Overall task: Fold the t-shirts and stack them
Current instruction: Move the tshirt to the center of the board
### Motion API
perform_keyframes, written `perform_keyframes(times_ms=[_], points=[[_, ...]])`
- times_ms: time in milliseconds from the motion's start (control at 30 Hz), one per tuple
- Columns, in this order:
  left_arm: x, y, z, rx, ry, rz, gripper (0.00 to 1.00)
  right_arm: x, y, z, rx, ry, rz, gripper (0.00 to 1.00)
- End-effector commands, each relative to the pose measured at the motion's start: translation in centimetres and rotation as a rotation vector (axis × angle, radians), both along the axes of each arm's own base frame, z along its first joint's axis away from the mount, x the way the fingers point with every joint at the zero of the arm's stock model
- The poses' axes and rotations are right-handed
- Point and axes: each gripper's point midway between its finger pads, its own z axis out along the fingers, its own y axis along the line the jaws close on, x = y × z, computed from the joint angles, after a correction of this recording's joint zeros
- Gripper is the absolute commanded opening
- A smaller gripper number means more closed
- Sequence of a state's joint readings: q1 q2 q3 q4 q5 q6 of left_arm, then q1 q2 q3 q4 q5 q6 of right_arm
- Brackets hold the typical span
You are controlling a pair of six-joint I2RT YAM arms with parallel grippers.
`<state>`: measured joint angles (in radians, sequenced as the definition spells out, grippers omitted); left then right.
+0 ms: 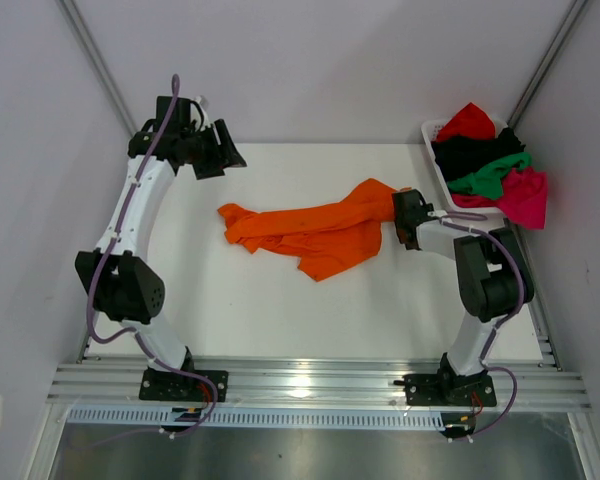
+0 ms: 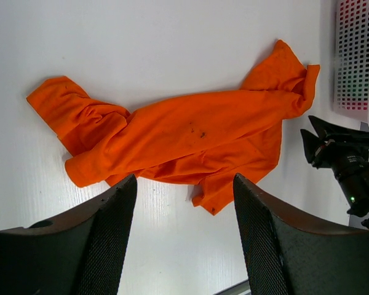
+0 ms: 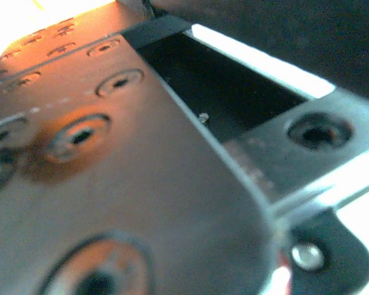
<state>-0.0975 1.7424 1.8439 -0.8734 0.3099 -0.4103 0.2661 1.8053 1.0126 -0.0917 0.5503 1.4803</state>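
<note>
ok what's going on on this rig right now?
Shirt folding, barely started. An orange t-shirt lies crumpled on the table. The right gripper sits at its right end; grip unclear. The left gripper hangs open, raised at far left, holding nothing. The red t-shirt, black t-shirt, green t-shirt and magenta t-shirt are piled in the white basket, far right.
</note>
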Motion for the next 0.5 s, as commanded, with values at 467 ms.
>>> perform_keyframes(times_ms=[467], points=[[-0.9, 0.6, 2.4, -0.001, -0.064, 0.006, 0.67, 4.8, 2.4, -1.0, 0.047, -0.089, 0.097, 0.38]])
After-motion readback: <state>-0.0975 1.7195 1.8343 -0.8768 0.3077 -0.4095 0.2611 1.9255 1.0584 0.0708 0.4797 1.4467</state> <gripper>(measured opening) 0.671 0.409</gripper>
